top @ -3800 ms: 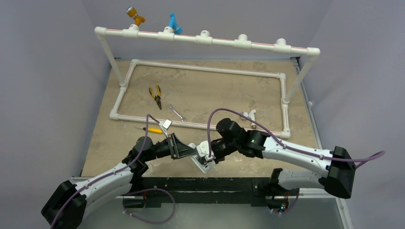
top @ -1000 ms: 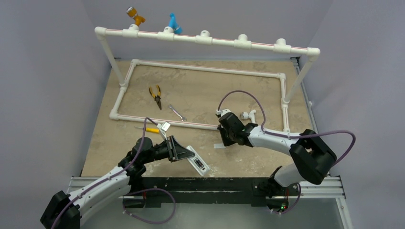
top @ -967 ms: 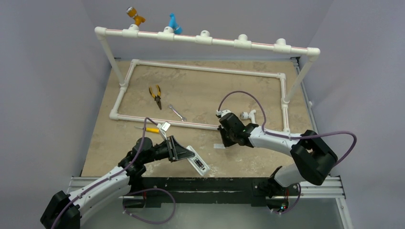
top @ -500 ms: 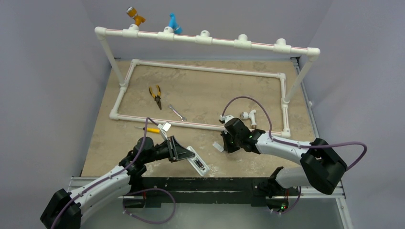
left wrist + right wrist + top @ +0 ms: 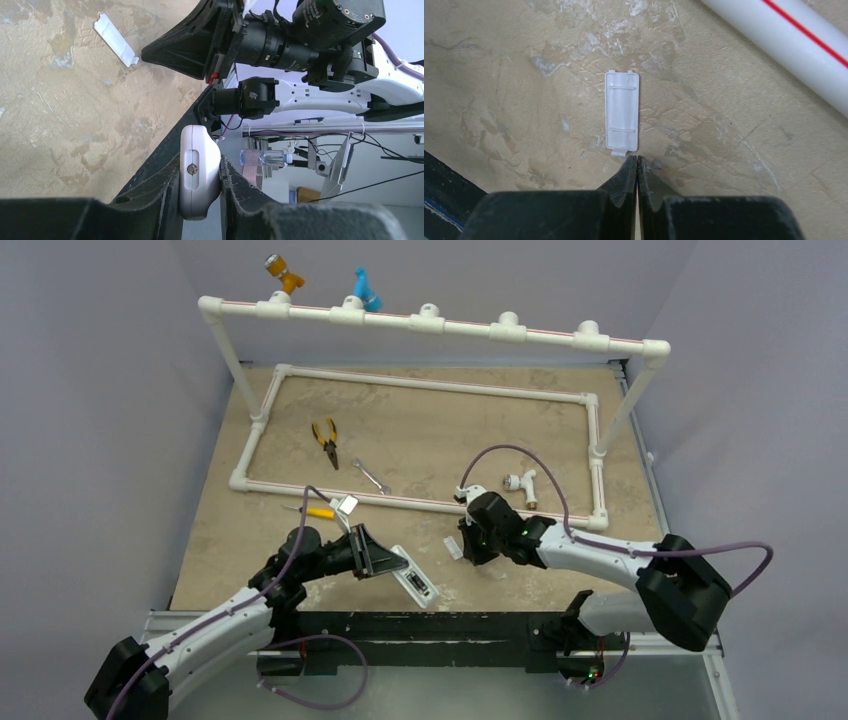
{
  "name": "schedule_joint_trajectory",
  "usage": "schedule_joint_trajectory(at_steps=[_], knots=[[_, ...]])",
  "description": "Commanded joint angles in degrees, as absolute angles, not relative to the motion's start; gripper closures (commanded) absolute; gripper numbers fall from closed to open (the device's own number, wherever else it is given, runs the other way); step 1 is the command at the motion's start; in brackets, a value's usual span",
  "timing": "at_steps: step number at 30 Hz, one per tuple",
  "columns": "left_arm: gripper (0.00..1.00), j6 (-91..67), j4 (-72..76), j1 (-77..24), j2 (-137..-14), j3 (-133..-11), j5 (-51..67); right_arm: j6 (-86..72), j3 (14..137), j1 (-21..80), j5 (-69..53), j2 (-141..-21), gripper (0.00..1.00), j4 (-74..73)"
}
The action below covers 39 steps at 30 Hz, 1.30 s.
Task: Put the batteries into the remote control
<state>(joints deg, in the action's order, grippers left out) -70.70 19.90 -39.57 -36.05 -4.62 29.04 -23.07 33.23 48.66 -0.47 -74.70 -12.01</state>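
My left gripper [image 5: 396, 562] is shut on the remote control [image 5: 414, 581], a slim white handset held near the table's front edge. In the left wrist view the left gripper [image 5: 200, 166] clamps the remote control [image 5: 199, 175] edge-on between its fingers. The dark recess on the remote faces up. The batteries cannot be made out in any view. My right gripper [image 5: 463, 541] is shut and empty. In its own wrist view the right gripper [image 5: 637, 159] has its tips just short of the flat white cover piece [image 5: 623, 111], which lies on the table [image 5: 452, 547].
Yellow-handled pliers [image 5: 325, 441], a silver wrench [image 5: 372, 477], a yellow-handled screwdriver [image 5: 318, 511] and a white pipe fitting [image 5: 521, 483] lie on the table. A PVC pipe frame [image 5: 430, 386] rings the far area, one pipe [image 5: 784, 45] close to the right gripper.
The right arm has swung nearer and lower, and its shut gripper has come down to the cover piece. The left gripper and the remote control have not moved.
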Motion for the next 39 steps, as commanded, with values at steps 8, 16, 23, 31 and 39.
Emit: schedule_joint_trajectory(at_steps=[8,16,23,31,39], knots=[[1.0,-68.0,16.6,-39.8,-31.7,-10.7,28.9,-24.4,33.3,48.8,2.5,-67.0,0.7,-13.2],[1.0,-63.3,3.0,-39.7,-24.2,-19.4,27.2,-25.8,32.5,48.8,1.6,-70.4,0.57,-9.9],[1.0,-63.6,1.4,-39.7,-22.5,-20.1,27.0,-26.1,33.1,48.8,0.8,-74.2,0.56,-8.0],[1.0,-63.6,1.3,-39.7,-21.9,-19.3,27.0,-26.0,34.2,48.9,0.5,-76.6,0.56,-7.5],[1.0,-63.6,0.7,-39.7,-20.6,-18.8,26.9,-25.5,36.6,51.9,4.0,-80.0,0.63,-10.5]])
